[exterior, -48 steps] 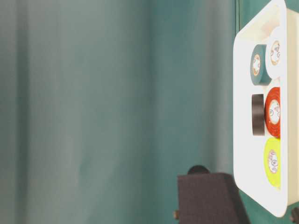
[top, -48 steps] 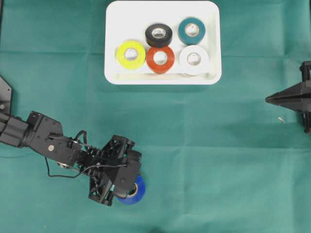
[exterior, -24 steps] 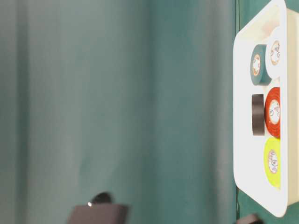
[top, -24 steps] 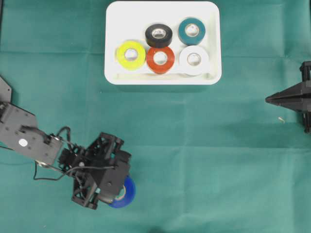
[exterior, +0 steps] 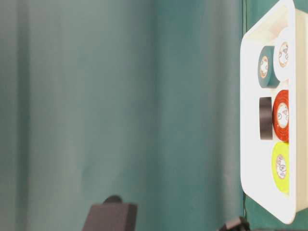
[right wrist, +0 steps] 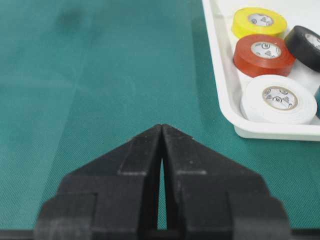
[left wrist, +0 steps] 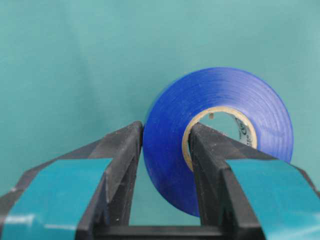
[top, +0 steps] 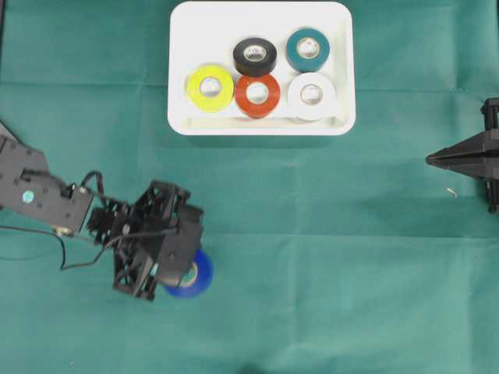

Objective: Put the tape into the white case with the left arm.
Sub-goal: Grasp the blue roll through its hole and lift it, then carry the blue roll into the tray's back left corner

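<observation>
My left gripper (left wrist: 167,135) is shut on the wall of a blue tape roll (left wrist: 170,150), one finger outside it and one inside its cardboard core. In the overhead view the blue tape (top: 196,274) sticks out from under the left gripper (top: 181,274) at the lower left, held above the green cloth. The white case (top: 262,123) lies at the top centre with yellow, black, red, teal and white rolls inside. My right gripper (top: 430,160) sits at the right edge, shut and empty, its tips (right wrist: 162,129) pointing toward the case (right wrist: 220,95).
Green cloth (top: 327,257) covers the whole table. The table-level view shows the case (exterior: 252,159) on edge at the right and a dark part of the left arm (exterior: 110,216) at the bottom.
The left arm has carried the blue tape a little leftward and then upward in the overhead view, toward the case side. The right arm has stayed still.
</observation>
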Controlling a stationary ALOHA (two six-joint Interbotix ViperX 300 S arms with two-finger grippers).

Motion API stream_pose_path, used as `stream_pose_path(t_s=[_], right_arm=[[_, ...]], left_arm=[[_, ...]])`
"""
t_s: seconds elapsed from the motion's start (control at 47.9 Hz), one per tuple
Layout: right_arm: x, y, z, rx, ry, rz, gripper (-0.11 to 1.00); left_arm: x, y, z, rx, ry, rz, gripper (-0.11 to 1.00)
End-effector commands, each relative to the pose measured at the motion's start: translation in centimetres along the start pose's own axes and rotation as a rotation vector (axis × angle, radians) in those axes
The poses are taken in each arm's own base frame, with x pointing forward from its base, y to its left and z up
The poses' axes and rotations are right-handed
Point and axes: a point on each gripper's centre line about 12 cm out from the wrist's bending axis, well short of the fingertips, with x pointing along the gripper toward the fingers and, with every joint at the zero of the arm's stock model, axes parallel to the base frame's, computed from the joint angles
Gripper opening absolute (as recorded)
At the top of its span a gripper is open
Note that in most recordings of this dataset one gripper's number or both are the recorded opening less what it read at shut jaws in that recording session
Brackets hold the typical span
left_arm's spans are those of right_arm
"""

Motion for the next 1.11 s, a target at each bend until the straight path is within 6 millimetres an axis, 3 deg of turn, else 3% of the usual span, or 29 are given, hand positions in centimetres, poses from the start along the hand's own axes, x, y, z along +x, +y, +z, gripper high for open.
stream_pose_path(t_s=[0.0, 0.71, 1.086], right_arm=[[0.1, 0.0, 0.4, 0.0, -0.009, 0.0, -0.09], [0.1, 0.0, 0.4, 0.0, -0.009, 0.0, -0.09], [0.1, 0.0, 0.4, 0.0, -0.009, 0.0, -0.09]], left_arm=[[-0.9, 1.9, 1.1, -0.022, -0.047, 0.035, 0.3], [-5.1, 15.5, 1.1, -0.121, -0.241, 0.349, 0.3], [-7.0, 22.1, -1.6, -0.235, -0.3, 0.521, 0.3]])
